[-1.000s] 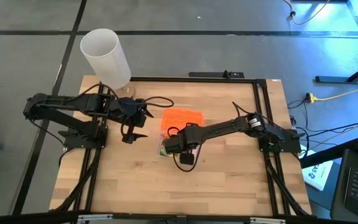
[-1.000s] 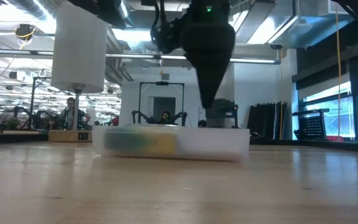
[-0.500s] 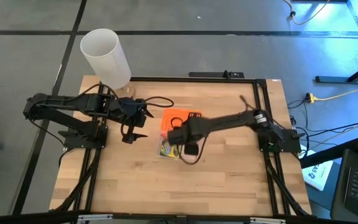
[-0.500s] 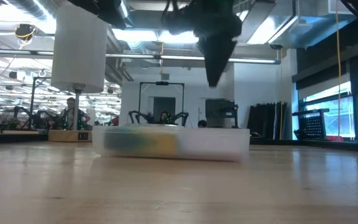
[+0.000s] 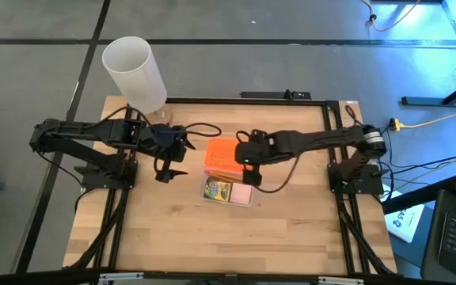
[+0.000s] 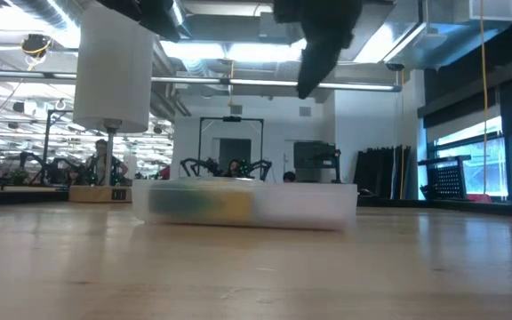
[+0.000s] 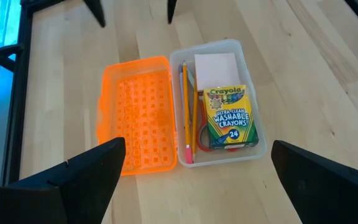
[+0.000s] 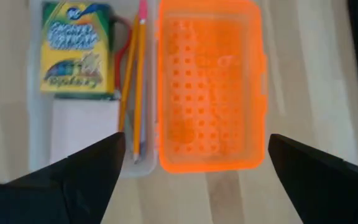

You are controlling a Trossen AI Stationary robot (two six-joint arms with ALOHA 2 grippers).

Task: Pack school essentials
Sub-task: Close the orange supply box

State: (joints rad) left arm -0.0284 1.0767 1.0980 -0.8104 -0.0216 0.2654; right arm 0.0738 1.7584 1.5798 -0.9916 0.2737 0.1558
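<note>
The crayon box (image 7: 229, 117), pencils (image 7: 185, 112) and scissors (image 7: 205, 134) are lying inside the clear box (image 7: 248, 81), its orange lid (image 7: 138, 118) lying open alongside. The right gripper (image 5: 248, 152) is hovering over that lid, fingers apart and empty; the left gripper (image 5: 167, 162) is waiting beside the box, fingers likewise apart. Packing is looking complete, so the next move likely calls for swinging the lid shut.

The left arm reaches in from the left edge of the tabletop (image 5: 291, 237), elbow folded, its tool (image 5: 169, 169) hanging with both fingers (image 7: 73, 177) spread wide and nothing between them. The right arm stretches long and nearly straight from its base at the right edge toward the middle, its tool (image 5: 248, 170) raised above the surface, fingers (image 8: 82, 165) likewise parted and apparently empty. From table height two dark tool tips show, the left one at the top edge.
</note>
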